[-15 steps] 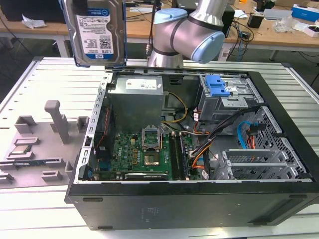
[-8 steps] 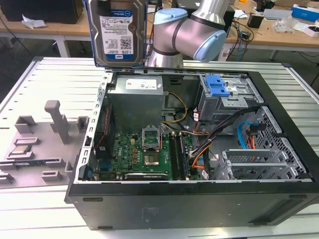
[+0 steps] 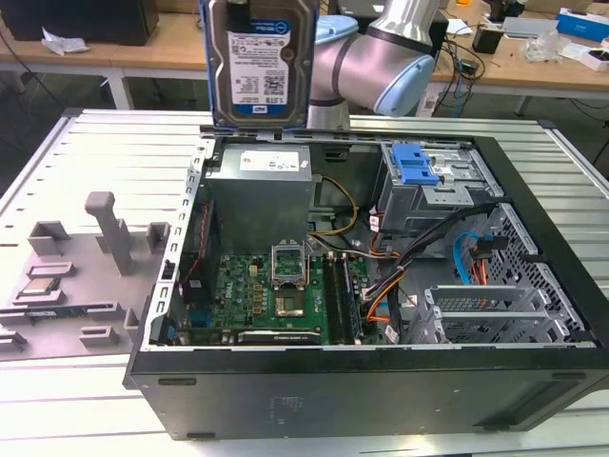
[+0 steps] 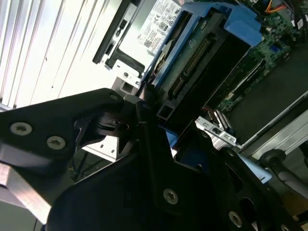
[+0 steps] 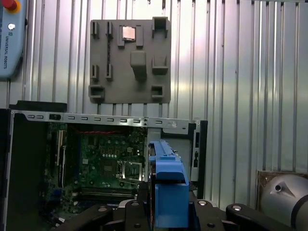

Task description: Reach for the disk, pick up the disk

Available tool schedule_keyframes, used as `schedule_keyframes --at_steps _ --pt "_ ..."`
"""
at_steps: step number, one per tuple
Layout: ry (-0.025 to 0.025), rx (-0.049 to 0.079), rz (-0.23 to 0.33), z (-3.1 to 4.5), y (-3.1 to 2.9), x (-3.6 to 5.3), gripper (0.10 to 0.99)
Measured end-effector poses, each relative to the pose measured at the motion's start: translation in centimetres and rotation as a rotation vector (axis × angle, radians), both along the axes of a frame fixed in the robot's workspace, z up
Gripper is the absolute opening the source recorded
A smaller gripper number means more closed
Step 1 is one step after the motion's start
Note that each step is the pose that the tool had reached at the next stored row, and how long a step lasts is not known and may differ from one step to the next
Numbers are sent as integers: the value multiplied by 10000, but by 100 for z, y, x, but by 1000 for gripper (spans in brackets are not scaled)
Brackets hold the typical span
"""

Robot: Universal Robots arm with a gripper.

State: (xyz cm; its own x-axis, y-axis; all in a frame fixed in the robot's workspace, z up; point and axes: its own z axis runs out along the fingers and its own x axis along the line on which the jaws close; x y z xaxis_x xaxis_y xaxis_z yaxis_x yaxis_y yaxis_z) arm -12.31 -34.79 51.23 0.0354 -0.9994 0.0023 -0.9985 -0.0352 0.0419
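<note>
The disk [image 3: 257, 62] has a shiny silver metal body with a smooth paper label, and its blue frame [image 5: 167, 190] is smooth plastic. The table [image 3: 114, 162] is pale ribbed metal that shines, the computer case [image 3: 362, 400] is matt black outside and bare grey metal inside, and the tray [image 3: 86, 290] looks like dull grey plastic.

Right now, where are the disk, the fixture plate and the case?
disk [image 3: 257, 67], exterior view, on its label.
fixture plate [image 5: 120, 82], first wrist view, bare grey face.
case [image 3: 362, 400], exterior view, black outer wall.
</note>
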Motion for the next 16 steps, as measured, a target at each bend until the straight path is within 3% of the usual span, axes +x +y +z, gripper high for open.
schedule_keyframes --at_steps 9,11,16 --pt "0 0 -2 0 0 320 369" --pt "0 0 -2 0 0 451 369" --pt "0 -1 -1 0 0 655 369"
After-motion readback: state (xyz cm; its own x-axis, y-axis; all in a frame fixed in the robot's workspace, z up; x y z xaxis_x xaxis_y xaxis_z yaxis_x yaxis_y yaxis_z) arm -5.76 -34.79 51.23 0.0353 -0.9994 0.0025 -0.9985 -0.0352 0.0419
